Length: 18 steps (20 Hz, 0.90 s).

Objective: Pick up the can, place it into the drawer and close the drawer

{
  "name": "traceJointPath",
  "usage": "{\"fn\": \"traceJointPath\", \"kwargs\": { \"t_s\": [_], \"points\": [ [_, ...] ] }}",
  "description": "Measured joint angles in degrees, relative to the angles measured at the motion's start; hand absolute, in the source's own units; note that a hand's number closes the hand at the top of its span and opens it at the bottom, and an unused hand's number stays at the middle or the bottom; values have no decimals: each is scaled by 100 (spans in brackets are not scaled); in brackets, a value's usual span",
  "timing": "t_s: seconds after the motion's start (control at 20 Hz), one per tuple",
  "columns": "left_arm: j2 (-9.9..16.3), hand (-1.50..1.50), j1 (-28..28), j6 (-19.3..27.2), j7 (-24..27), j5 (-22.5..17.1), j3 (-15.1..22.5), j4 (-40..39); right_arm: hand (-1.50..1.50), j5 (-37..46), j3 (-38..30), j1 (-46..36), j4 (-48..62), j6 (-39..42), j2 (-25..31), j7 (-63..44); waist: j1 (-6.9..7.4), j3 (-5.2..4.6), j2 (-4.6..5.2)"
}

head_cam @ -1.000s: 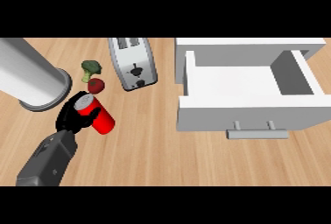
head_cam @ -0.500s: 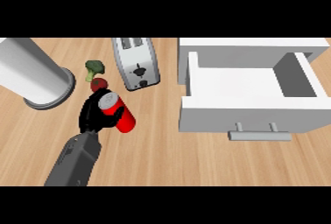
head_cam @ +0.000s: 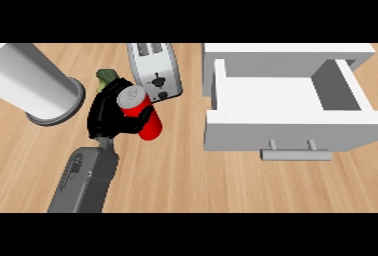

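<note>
Left hand point(head_cam: 109, 116) curled round red can point(head_cam: 143, 113), thumb and fingers wrapped over its upper body; silver top shows just above fingers, red base pokes out lower right of hand. Toaster point(head_cam: 156, 71) just beyond hand, close to can top. Green vegetable point(head_cam: 106, 77) right behind hand. Grey cylinder point(head_cam: 35, 85) off to hand's left. Drawer point(head_cam: 284, 106) open, well to hand's right, handle point(head_cam: 295, 154) facing near edge.
</note>
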<state>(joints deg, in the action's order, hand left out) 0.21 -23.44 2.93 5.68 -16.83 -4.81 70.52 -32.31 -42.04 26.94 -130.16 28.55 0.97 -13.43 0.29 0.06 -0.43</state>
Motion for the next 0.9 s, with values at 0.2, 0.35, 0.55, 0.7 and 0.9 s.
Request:
{"fn": "traceJointPath", "kwargs": {
  "t_s": [0.2, 0.35, 0.55, 0.7, 0.9],
  "points": [
    [15, 150, -211, 552, -503, 68, 355, 531, -150, -27, 76, -19, -95, -59, -23, -57, -39, -3, 17],
    [-1, 150, -403, 850, -895, 225, 484, 850, -150, 68, 101, -97, -7, -45, -33, 1, -48, -3, 25],
    [-10, 150, -850, 1345, -1272, 341, 719, 965, -150, 283, 360, -66, -8, -178, -62, 110, -74, -4, 32],
    [-15, 150, -1318, 1562, -1388, 386, 738, 750, -150, 190, 369, -49, -124, -254, -31, -17, -93, -4, 38],
    [-18, 150, -1794, 1907, -1552, 373, 924, 594, -150, 183, 415, -50, -157, -283, -34, -57, -105, -6, 39]
  ]
}}
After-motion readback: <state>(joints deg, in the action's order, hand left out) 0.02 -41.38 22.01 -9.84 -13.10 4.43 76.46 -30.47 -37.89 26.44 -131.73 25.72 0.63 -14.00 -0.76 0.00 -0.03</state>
